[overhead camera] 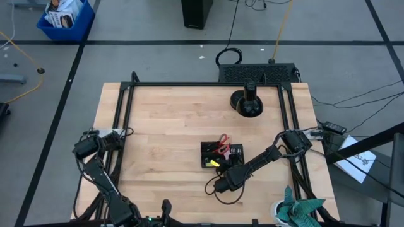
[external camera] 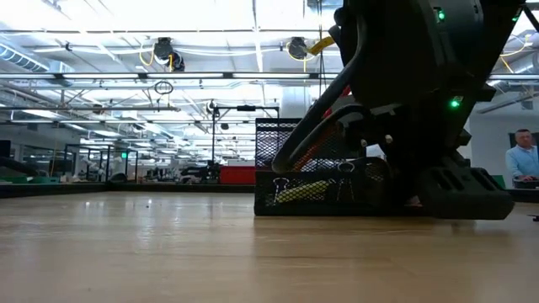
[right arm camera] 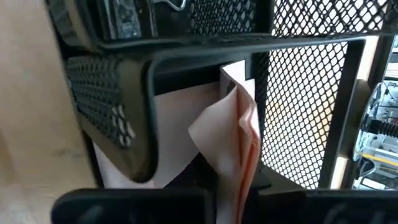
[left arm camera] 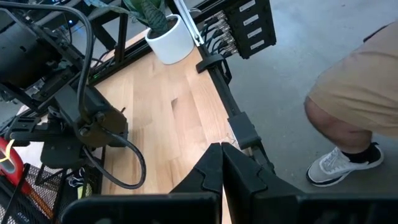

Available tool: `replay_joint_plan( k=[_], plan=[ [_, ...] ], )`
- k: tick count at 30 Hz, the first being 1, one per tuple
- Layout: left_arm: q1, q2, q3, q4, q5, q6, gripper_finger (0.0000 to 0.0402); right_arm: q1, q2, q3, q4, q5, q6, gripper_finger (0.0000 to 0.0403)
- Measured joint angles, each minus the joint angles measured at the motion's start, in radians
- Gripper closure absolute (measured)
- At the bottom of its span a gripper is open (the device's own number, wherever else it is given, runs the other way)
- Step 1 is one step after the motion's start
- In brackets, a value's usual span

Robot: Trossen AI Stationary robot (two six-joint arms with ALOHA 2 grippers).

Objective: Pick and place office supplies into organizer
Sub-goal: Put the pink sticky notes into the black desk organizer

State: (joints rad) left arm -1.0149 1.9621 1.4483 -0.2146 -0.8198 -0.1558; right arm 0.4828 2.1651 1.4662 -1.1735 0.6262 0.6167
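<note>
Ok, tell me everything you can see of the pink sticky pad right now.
The sticky pad is a thin stack of pale pink paper sheets, bent and creased, its corner folded outward. It stands on edge between the right gripper fingers, which are shut on it, inside the black mesh organizer. A flat pink sheet lies on the compartment floor beside it. The right wrist view shows it best; from above only a bit of pink shows below the scissors handles.
</note>
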Motion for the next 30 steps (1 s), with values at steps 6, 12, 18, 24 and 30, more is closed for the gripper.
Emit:
replay_joint_plan(
  k=[6,12,18,24,30],
  plan=[
    [0.0,0.0,0.0,0.0,0.007,-0.003,0.0396,0.001,0.0,0.0,0.004,-0.003,-0.001,0.0351],
    [0.0,0.0,0.0,0.0,0.007,-0.003,0.0396,0.001,-0.002,0.007,-0.012,-0.003,-0.001,0.0292],
    [0.0,0.0,0.001,0.0,0.007,-0.004,0.0396,0.003,-0.039,0.016,-0.035,-0.019,-0.002,0.0252],
    [0.0,0.0,0.001,0.002,0.007,-0.008,0.0396,0.006,-0.117,0.017,-0.033,-0.038,0.01,0.0237],
    [0.0,0.0,0.001,0.002,0.008,-0.014,0.0396,0.01,-0.162,0.017,-0.031,-0.067,0.002,0.0238]
  ],
)
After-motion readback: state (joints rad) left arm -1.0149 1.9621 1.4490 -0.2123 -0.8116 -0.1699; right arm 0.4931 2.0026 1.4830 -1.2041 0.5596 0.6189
